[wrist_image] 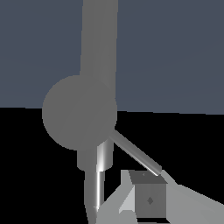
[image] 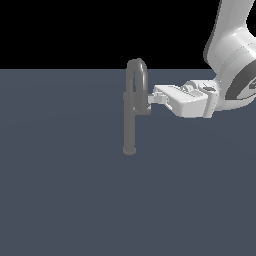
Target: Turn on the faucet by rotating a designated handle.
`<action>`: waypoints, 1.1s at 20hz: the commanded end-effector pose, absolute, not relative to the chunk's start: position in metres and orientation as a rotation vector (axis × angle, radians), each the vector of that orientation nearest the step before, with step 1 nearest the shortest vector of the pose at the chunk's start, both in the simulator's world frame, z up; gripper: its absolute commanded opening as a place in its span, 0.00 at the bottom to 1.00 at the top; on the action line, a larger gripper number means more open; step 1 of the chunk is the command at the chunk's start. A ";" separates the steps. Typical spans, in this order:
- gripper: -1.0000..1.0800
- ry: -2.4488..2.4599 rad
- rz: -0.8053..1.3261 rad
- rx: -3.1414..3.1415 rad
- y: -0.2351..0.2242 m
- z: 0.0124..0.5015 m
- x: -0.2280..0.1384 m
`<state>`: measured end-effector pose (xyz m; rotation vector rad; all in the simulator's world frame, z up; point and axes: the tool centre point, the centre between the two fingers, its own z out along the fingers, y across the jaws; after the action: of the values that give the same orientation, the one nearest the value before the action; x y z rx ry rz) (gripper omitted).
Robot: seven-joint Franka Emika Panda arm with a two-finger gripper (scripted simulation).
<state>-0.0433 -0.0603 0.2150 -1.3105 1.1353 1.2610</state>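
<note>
The slim matte grey metal faucet (image: 130, 125) stands upright on the flat slate-blue worktop (image: 60, 190), a little toward the exterior view's right of the middle and well short of the far edge, where the surface meets the black background. Its long straight pipe runs down the picture to a small flared end, its arched inverted-U top rises just over the far edge line, and a blocky grey collar (image: 136, 104) sits partway along the pipe below the arch.

The white Franka arm (image: 232, 55) comes in from the exterior view's upper right, its wrist bent so that the white tool (image: 156, 99) points sideways toward the collar. The tool's pale fingertips sit right against the side of the collar that faces the exterior view's right. The handle, a small short grey stub with a lighter tip, cannot be picked out with certainty in the exterior view, as the fingertips cover that spot.

In the wrist view the faucet (wrist_image: 99, 39) fills the middle as a broad grey pipe with a round grey mass below it. A thin grey rod with a lighter end, seemingly the handle (wrist_image: 135, 153), slants out from that mass toward a grey finger (wrist_image: 148, 199) of the tool, its tip just beside the finger. Whether they touch I cannot tell, nor whether the tool is wide or narrow, since only one finger shows clearly
</note>
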 end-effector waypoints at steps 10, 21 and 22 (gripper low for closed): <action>0.00 1.164 1.294 -1.284 -0.063 0.162 -0.061; 0.00 1.163 1.294 -1.284 -0.061 0.137 -0.051; 0.00 1.104 1.264 -1.316 -0.061 0.175 -0.042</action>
<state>-0.0429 -0.0612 0.1755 -1.3154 1.1042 1.2654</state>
